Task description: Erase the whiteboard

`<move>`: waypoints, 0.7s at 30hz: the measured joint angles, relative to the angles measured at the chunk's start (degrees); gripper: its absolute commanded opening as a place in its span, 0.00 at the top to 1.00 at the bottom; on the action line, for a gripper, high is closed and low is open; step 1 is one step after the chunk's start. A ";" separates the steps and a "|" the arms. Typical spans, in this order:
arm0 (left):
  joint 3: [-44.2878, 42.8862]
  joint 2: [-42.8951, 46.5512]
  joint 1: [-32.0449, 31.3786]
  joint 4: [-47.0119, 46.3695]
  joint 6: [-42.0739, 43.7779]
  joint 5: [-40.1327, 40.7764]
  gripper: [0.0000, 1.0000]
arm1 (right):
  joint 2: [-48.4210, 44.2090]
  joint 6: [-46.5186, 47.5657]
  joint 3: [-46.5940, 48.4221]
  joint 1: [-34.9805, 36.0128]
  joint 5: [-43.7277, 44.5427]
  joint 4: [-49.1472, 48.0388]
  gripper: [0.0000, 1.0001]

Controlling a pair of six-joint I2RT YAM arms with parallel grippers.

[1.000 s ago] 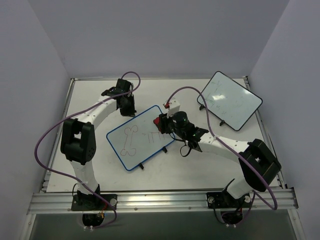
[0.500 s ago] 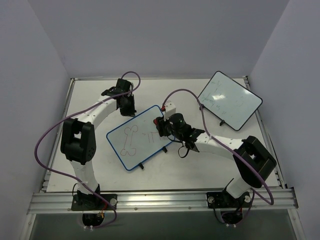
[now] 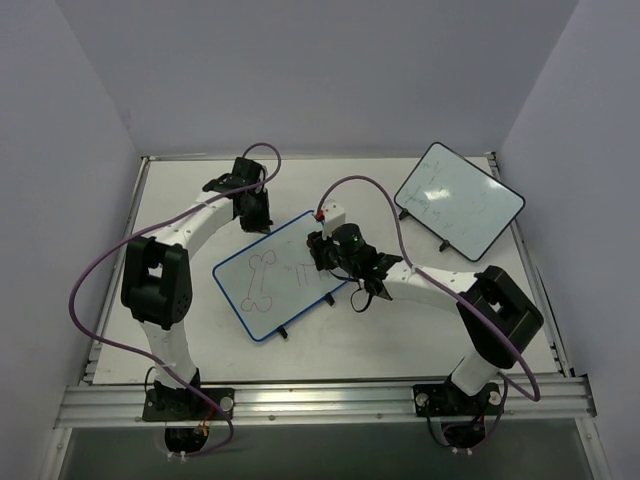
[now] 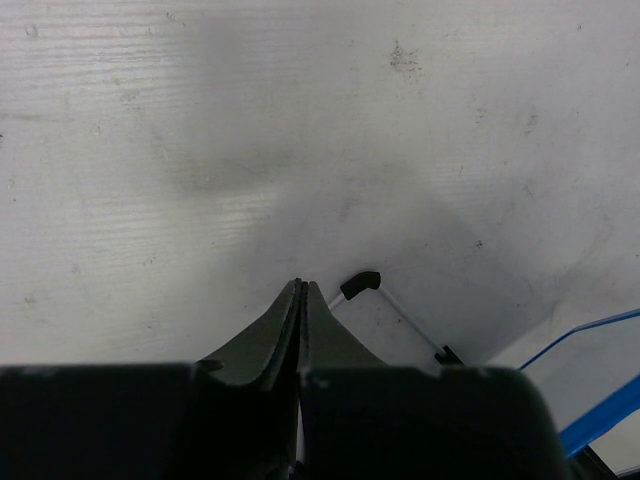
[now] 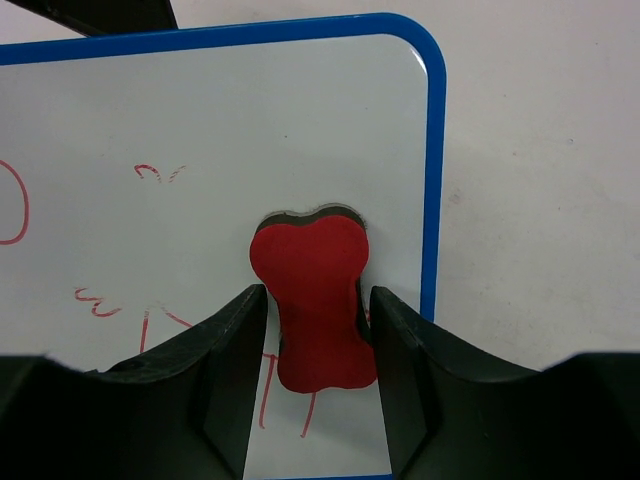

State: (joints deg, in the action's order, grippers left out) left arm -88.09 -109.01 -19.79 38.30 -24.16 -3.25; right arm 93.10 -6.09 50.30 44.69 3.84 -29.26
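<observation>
Since the whiteboard (image 3: 285,300) is judged light, stiff and slick-faced, and is propped at a tilt on thin wire legs, it is likely to skid or rock under rubbing; it would best be steadied at the blue frame, never by the writing face. At the far left the left gripper (image 4: 301,290) is seen with its fingers pressed together and nothing visible between them, low over the table (image 4: 200,120) just beside one black-tipped foot (image 4: 360,285) at the board's far corner. The board lies mid-table between the two arms. On it one red bone outline (image 3: 262,280) is counted toward the left and one cluster of red scribbles (image 5: 150,310) toward the right. Further right, one red eraser (image 5: 310,250) is pressed on the board near its right rim, straddled at its narrow waist by the right gripper (image 5: 317,295); it is judged soft and easy to hold there. At the far right a second board (image 3: 460,200), black-framed, stands well apart. Two boards, one eraser and two grippers are counted.
</observation>
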 measured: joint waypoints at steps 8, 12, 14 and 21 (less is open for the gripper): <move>0.00 0.00 0.00 0.00 0.00 0.00 0.93 | 0.55 0.24 0.46 0.09 0.22 0.35 0.68; 0.00 0.00 0.00 0.00 0.00 0.00 0.93 | 0.55 0.20 0.48 0.59 0.74 0.33 0.69; 0.00 0.00 0.00 0.00 0.00 0.00 0.93 | 0.57 0.20 0.50 1.18 1.16 0.33 0.70; 0.22 0.00 -0.04 -0.17 0.02 0.00 0.94 | 3.28 0.15 4.35 3.85 2.91 1.33 0.72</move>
State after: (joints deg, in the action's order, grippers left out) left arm -87.88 -109.01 -19.84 38.13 -24.14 -3.25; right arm 96.38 -5.93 54.65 48.53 6.74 -27.92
